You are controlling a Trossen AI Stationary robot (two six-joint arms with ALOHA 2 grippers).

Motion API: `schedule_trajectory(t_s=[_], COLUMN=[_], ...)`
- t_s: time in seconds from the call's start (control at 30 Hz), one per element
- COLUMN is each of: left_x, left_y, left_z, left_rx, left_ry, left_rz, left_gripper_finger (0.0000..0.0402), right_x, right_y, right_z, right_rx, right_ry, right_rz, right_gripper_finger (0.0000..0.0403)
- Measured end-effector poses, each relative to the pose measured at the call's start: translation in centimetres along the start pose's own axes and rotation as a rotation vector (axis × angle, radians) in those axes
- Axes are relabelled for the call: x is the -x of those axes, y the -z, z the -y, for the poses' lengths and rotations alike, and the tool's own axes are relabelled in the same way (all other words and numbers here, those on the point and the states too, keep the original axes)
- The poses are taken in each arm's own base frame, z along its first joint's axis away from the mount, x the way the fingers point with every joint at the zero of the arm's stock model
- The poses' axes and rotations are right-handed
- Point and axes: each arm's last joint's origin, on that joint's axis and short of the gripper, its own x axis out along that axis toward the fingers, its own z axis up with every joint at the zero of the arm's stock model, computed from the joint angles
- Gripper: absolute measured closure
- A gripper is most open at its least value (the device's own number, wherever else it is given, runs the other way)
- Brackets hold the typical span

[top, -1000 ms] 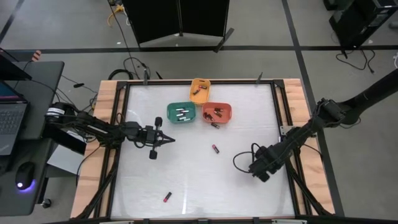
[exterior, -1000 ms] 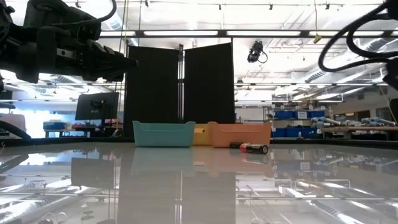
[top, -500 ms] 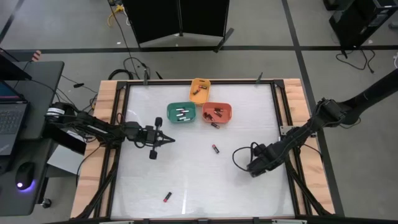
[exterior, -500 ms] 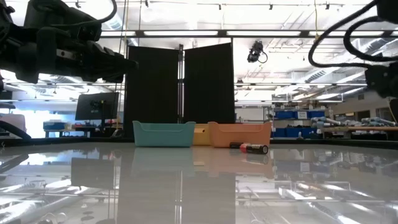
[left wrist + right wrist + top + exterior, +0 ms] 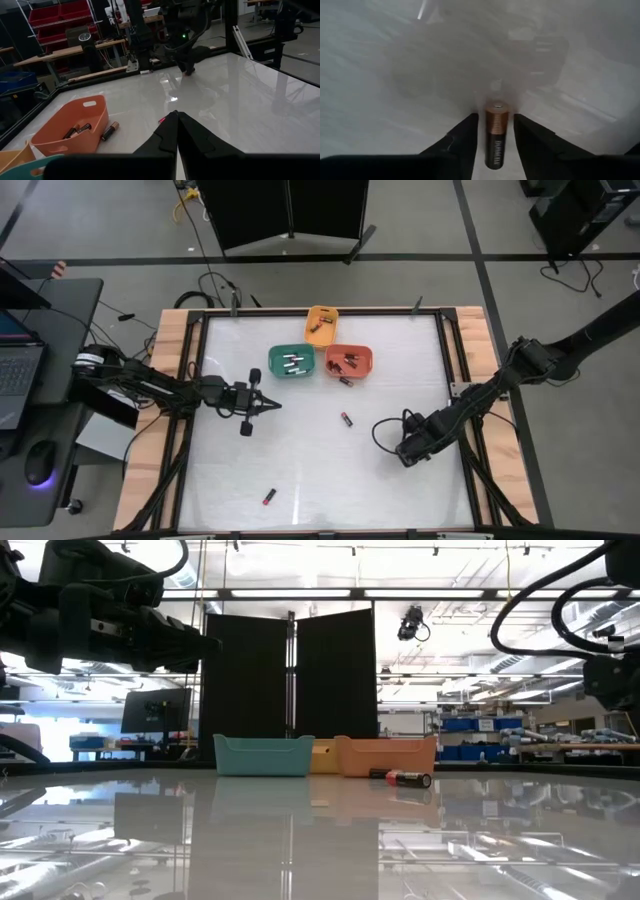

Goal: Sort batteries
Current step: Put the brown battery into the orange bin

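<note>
Lying lengthwise between the right gripper's (image 5: 492, 131) parted fingers, a battery (image 5: 496, 141) is pointing its copper end outward; the gripper has been creeping leftward over the tabletop (image 5: 320, 470).

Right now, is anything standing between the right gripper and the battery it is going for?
Nothing visible does. In the right wrist view the battery lies on the table between the right gripper's two open fingers, with a gap on each side.

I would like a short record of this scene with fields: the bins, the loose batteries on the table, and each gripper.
bins: green bin, orange bin, yellow bin, all holding batteries
loose batteries: one beside the orange bin, one mid-table, one near the front edge
left gripper: shut, empty
right gripper: fingers on either side of a battery, grip unclear
</note>
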Motion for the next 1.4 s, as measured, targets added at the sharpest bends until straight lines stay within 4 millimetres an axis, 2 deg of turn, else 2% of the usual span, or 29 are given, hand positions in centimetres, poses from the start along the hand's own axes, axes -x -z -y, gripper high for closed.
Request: schedule_trajectory(t_s=[0.27, 0.47, 0.6, 0.73, 0.93, 1.2, 1.4], left_x=[0.0, 0.0, 0.0, 0.0, 0.0, 0.0, 0.0], left_y=[0.1, 0.1, 0.1, 0.0, -0.1, -0.1, -0.1], left_z=[0.0, 0.0, 0.0, 0.0, 0.0, 0.0, -0.1], left_rx=[0.002, 0.002, 0.002, 0.002, 0.003, 0.003, 0.003], left_ry=[0.001, 0.001, 0.001, -0.001, -0.002, -0.007, -0.015], left_rz=[-0.007, -0.007, -0.006, 0.004, 0.01, 0.009, 0.009], left_gripper_finger=[0.0385, 0.0385, 0.0385, 0.0385, 0.0385, 0.0385, 0.0385], right_x=[0.0, 0.0, 0.7, 2.4, 5.0, 10.9, 13.3], right_y=[0.0, 0.0, -0.2, -1.0, -4.7, -11.7, -17.4], right_z=[-0.1, -0.2, -0.7, -1.9, -3.3, -4.9, -6.6], right_rx=[0.095, 0.179, 0.22, 0.255, 0.33, 0.488, 0.631], right_ry=[-0.006, -0.015, -0.017, -0.057, -0.117, -0.154, -0.079], right_rz=[0.009, 0.012, 0.021, 0.107, 0.21, 0.445, 0.536], right_gripper_finger=[0.0316, 0.0336, 0.0338, 0.0339, 0.034, 0.034, 0.034])
